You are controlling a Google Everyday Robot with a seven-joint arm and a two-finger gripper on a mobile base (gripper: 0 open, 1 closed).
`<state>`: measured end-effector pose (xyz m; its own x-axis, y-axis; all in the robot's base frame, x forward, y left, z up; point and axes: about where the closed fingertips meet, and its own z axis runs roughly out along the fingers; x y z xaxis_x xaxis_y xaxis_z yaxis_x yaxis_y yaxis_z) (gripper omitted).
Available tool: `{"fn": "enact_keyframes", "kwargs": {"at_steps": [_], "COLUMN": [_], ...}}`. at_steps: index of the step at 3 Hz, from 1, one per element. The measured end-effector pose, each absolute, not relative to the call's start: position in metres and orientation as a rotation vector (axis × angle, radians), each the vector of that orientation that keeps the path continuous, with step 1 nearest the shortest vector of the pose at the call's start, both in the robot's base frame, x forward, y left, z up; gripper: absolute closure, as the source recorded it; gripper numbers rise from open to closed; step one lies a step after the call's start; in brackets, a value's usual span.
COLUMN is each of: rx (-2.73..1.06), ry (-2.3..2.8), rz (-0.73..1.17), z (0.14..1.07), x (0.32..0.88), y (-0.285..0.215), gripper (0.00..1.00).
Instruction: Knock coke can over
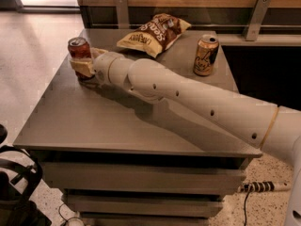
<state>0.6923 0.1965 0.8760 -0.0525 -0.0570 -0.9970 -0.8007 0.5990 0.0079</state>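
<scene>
The coke can (78, 47) is red with a silver top and stands upright near the far left edge of the grey table (94, 121). My gripper (83, 66) is right at the can's lower half, touching it. My white arm (197, 102) reaches in from the lower right across the table top.
A gold can with dark markings (205, 55) stands at the far right of the table. A brown and yellow chip bag (153, 33) lies at the back middle. A wooden wall with metal brackets (256, 13) runs behind. The floor drops away left of the table.
</scene>
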Motion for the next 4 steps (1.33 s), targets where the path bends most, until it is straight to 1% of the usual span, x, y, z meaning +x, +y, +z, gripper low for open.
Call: {"fn": "enact_keyframes", "kwargs": {"at_steps": [1,3,4], "rx": [-0.756,-0.788,-0.849], "ry": [1.519,1.543,1.575], "rz": [0.711,0.704,0.675], "z": [0.876,0.881,0.899], "x": [0.692,0.690,0.689], "y": [0.198,0.194,0.176], "gripper": [1.00,1.00,1.00]}}
